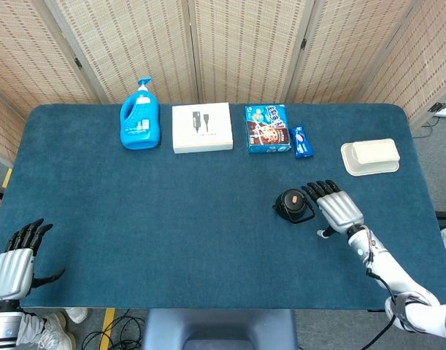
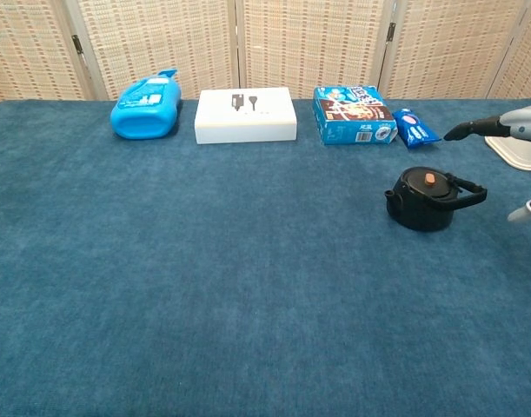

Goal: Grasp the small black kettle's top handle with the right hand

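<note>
The small black kettle stands upright on the blue table, spout to the left, an orange knob on its lid and its handle lying toward the right. My right hand hovers just right of the kettle with fingers spread and nothing in it; a small gap shows between it and the handle. My left hand rests open at the table's near left corner, seen only in the head view.
Along the far edge lie a blue detergent bottle, a white box, a blue snack box, a small blue packet and a white lidded container. The table is covered in blue cloth.
</note>
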Controlling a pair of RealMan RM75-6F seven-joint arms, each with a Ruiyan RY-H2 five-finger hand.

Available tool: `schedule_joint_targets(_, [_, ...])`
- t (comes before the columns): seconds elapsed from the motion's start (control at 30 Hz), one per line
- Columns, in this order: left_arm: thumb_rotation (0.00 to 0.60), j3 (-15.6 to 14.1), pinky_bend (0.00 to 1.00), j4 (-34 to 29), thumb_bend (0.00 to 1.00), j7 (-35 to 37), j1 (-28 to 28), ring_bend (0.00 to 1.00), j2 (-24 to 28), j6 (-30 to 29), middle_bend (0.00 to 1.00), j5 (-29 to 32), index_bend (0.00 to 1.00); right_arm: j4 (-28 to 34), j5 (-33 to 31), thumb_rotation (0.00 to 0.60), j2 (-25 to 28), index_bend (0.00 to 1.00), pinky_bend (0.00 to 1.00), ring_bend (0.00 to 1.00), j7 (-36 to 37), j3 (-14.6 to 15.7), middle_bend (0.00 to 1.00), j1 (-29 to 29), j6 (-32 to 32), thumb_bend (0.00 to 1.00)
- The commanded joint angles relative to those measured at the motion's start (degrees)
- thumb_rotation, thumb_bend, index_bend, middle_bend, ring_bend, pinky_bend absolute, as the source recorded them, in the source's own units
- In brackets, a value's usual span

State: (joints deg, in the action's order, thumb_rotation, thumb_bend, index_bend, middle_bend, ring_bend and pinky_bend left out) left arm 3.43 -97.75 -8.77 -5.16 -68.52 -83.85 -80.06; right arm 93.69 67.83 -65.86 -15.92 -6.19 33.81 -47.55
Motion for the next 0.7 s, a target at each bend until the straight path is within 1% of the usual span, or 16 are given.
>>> schedule_joint_targets(0.03, [0.600,-0.03,0.14,0.00,0.15,0.09,-0.02,0.11,0.00,-0.03,0.10,-0.19,0.17,3.31,3.02,0.600,1.72,0.03,0.00,0.04,-0.42,1.63,0.17,-1.85,-3.57,0.02])
schedule_joint_targets(0.2, [0.600,-0.18,0.14,0.09,0.15,0.55,0.27,0.11,0.13,-0.37,0.10,-0.39,0.17,3.58,5.80,0.600,0.39,0.14,0.00,0.11,0.44,2.49,0.25,-2.50,-5.43,0.02])
schedule_joint_targets(0.33, [0.600,-0.33,0.14,0.33,0.15,0.99,0.58,0.11,0.28,-0.54,0.10,-0.34,0.17,2.65,5.96,0.600,-0.97,0.24,0.00,0.15,1.02,2.37,0.28,-2.33,-5.72,0.02])
schedule_joint_targets(0.53, [0.600,-0.42,0.14,0.68,0.15,1.46,0.77,0.11,0.27,-0.58,0.10,-0.38,0.17,0.83,5.48,0.600,-2.99,0.31,0.00,0.24,1.68,2.04,0.33,-1.56,-5.10,0.02])
schedule_joint_targets(0.7, [0.600,-0.42,0.14,1.04,0.15,1.66,0.74,0.11,0.14,-0.44,0.10,-0.44,0.17,0.12,4.79,0.600,-3.87,0.34,0.00,0.27,1.80,1.84,0.37,-1.14,-4.82,0.02])
